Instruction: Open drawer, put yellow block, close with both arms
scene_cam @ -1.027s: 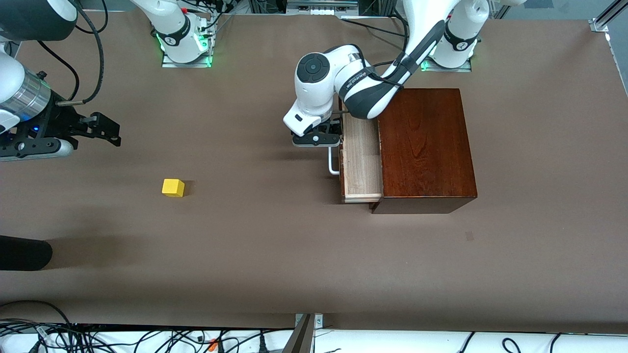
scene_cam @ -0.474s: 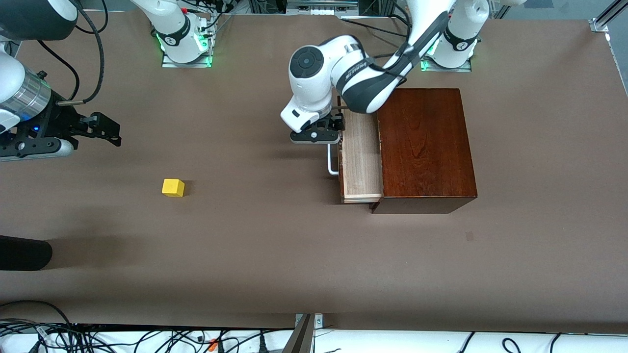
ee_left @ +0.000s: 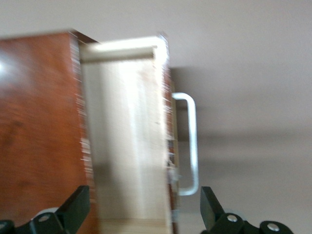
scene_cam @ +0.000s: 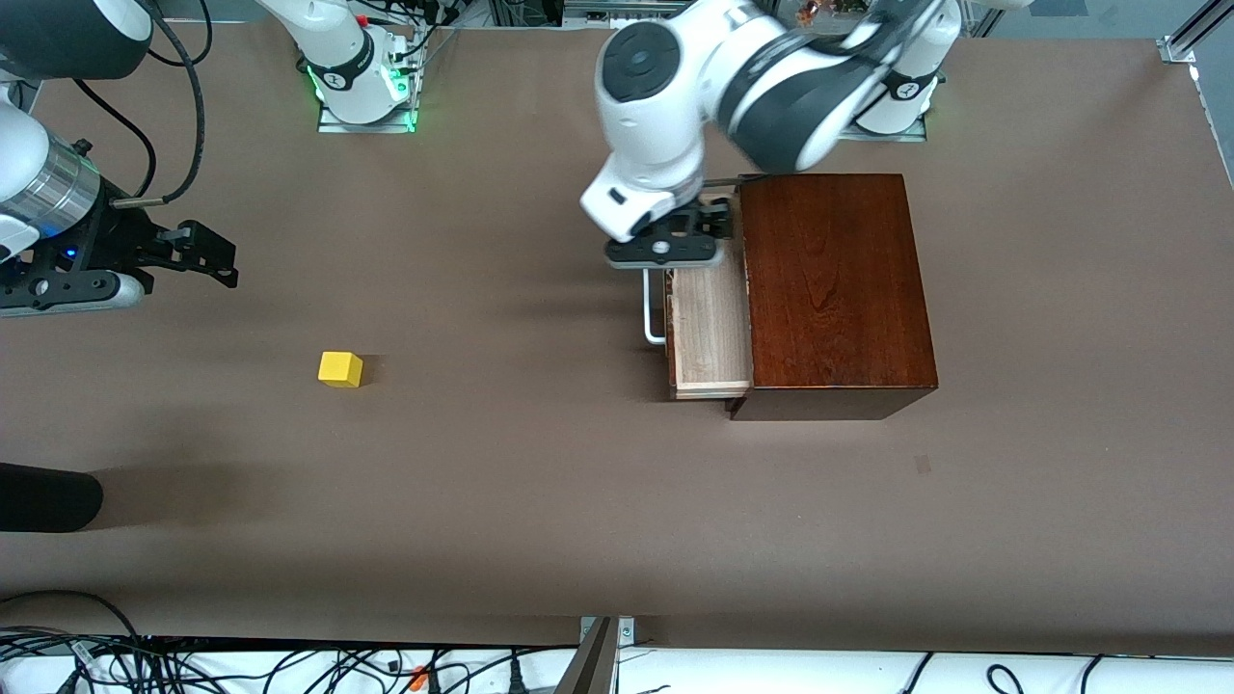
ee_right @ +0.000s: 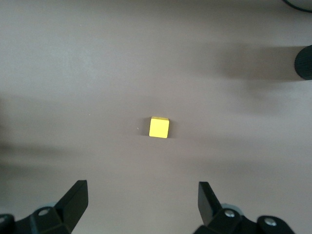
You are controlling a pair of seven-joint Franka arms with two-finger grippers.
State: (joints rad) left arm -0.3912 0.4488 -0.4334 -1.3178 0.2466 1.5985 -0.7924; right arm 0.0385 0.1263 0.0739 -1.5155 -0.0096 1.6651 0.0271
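Two white arms work over a brown table (scene_cam: 501, 501). The left arm (scene_cam: 733, 77) reaches in from its base, and the left gripper (scene_cam: 665, 253) hangs over the end of the open drawer (scene_cam: 709, 333) that lies farther from the front camera; its fingers (ee_left: 73, 209) are spread wide with nothing between them, as the left wrist view shows. The drawer is pulled partway out of the dark mahogany box (scene_cam: 834, 289), with its pale wood tray bare inside and its white bar handle (scene_cam: 654, 308) facing the right arm's end of the table. The yellow block (scene_cam: 340, 369) sits on the table well apart from the drawer, toward the right arm's end. The right gripper (scene_cam: 217, 255) waits in the air near that end, over bare table, with its fingers (ee_right: 73, 200) wide apart and holding nothing; the right wrist view shows the yellow block (ee_right: 159, 127) below it, untouched.
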